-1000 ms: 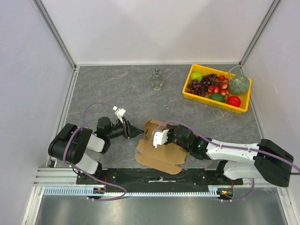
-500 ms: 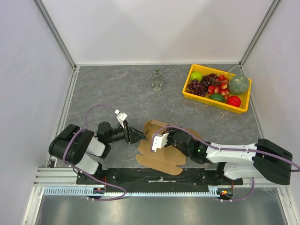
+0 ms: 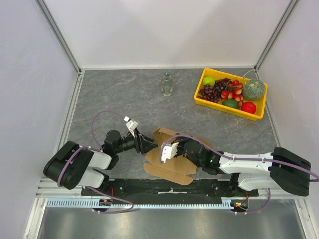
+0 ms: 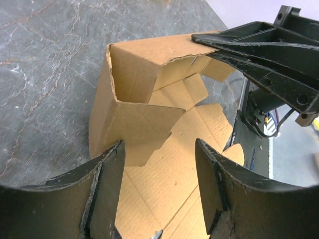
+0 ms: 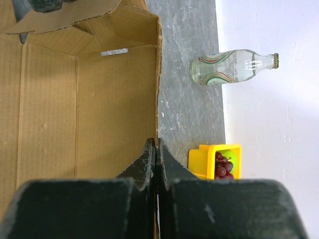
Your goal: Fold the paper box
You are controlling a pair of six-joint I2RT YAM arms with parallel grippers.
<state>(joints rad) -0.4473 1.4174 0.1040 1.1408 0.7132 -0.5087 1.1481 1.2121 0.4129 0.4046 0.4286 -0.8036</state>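
The jaws of the right gripper (image 5: 157, 144) are pressing together on the top edge of an upright side wall of the paper box (image 5: 99, 109), pinching the thin cardboard between them. The jaws of the left gripper (image 4: 159, 149) are standing apart with nothing clamped, facing a raised, jagged-edged flap at the corner where two walls are meeting.

The box is lying on the desk (image 3: 114, 99) near its front edge, between the two arms. Judging by this, the fold is only partly done. One wall and an adjoining end panel are standing, while the near part of the sheet is lying flat with its tabs loose. The other walls and the tucking of flaps are waiting.

A glass bottle (image 3: 167, 83) and a yellow tray (image 3: 219, 106) of fruit are sitting well apart, toward the back, and are blocking nothing. The likelier hindrance is crowding: both arms are working at the same corner, and the right arm is reaching across the flat panels.
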